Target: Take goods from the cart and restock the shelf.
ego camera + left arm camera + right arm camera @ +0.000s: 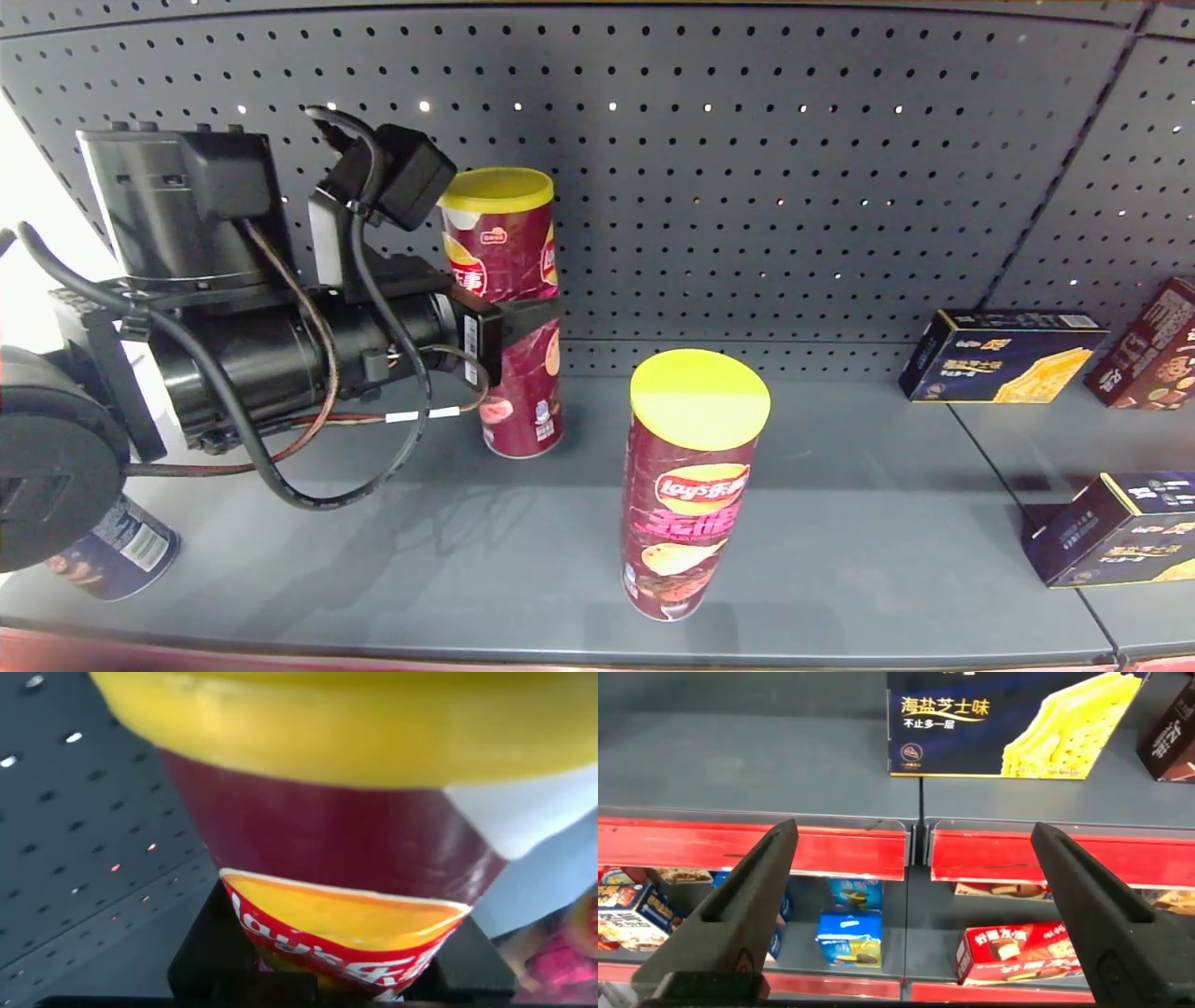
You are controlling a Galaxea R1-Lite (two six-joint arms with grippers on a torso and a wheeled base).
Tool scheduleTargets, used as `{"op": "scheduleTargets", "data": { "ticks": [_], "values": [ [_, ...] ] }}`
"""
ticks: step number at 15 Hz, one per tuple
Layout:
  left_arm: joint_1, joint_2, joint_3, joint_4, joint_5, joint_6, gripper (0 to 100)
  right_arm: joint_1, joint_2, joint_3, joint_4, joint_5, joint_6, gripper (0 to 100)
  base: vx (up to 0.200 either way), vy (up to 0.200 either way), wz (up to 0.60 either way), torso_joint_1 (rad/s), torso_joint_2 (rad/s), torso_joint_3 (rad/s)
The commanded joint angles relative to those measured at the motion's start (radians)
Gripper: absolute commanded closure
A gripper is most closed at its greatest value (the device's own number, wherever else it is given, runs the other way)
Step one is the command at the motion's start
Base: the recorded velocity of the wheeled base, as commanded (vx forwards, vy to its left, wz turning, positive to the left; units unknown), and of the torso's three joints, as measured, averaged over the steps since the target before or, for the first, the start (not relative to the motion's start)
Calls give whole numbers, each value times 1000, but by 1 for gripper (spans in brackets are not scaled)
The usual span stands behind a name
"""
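A maroon chip can (pixel 504 243) with a yellow lid is held upright above the back of the grey shelf (pixel 859 504), close to the pegboard. My left gripper (pixel 527 313) is shut on its middle from the left side. In the left wrist view the same chip can (pixel 355 840) sits between the two black fingers (pixel 201 947). A second maroon chip can (pixel 689 485) stands free nearer the shelf's front edge. My right gripper (pixel 915 943) is open and holds nothing, facing a shelf front lower down.
A dark can (pixel 121 551) stands at the shelf's front left. Navy boxes (pixel 1004 357) (pixel 1116 527) and a maroon box (pixel 1153 345) sit on the right. The right wrist view has a navy box (pixel 1008 719), red shelf strips (pixel 840 849) and goods on a lower shelf (pixel 1018 952).
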Motion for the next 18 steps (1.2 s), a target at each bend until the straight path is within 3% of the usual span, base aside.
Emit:
{"op": "scheduleTargets", "data": {
  "ticks": [1,2,5,9,15,18],
  "values": [
    [-25,20,-1,6,35,0,100,0,0,0,0,0,-1,0,0,0,0,0,0,0],
    [-26,22,2,6,50,0,100,1,0,0,0,0,-1,0,0,0,0,0,0,0],
    [-45,68,1,-29,192,-17,100,0,0,0,0,0,-1,0,0,0,0,0,0,0],
    [-112,157,10,-189,331,-23,100,0,0,0,0,0,-1,0,0,0,0,0,0,0],
    [-126,287,-11,-310,353,-25,100,0,0,0,0,0,-1,0,0,0,0,0,0,0],
    [-131,304,-47,-313,353,-25,100,0,0,0,0,0,-1,0,0,0,0,0,0,0]
  ]
}}
